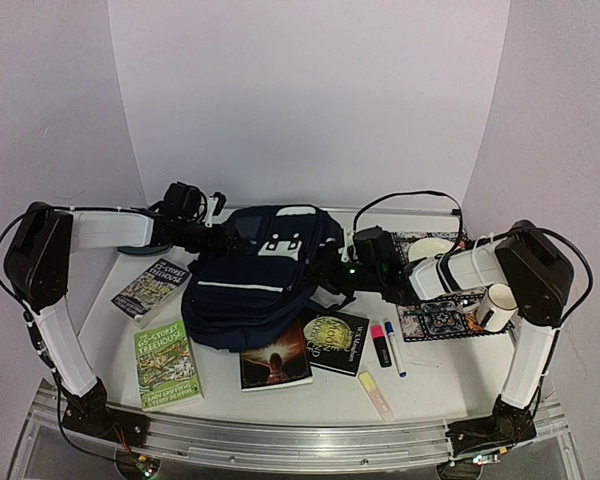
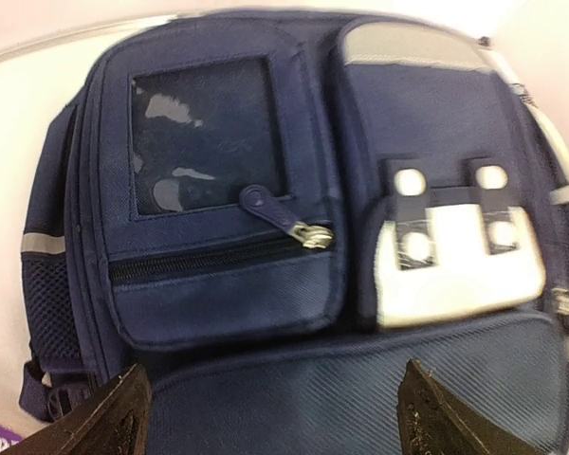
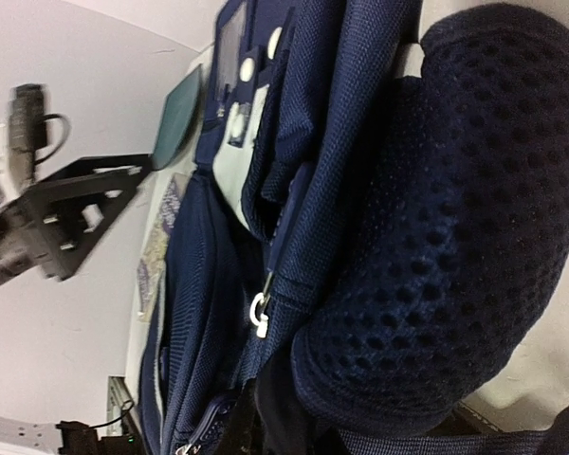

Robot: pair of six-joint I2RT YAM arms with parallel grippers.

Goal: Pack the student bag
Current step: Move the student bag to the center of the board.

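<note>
Student bag [image 1: 250, 290] meets right claw [image 1: 332, 278]; left claw [image 2: 275, 409] gapes wide.

the backpack [image 1: 260, 275] lies mid-desk, toward the back edge. one book [image 1: 150, 290] lies left of it, a second book [image 1: 167, 365] nearer the front left corner. a third book [image 1: 275, 360] and a fourth book [image 1: 337, 338] lie just before it, two markers [image 1: 380, 345] to their right. a mug [image 1: 497, 306] stands on a mat [image 1: 435, 322] by the right edge.
</note>
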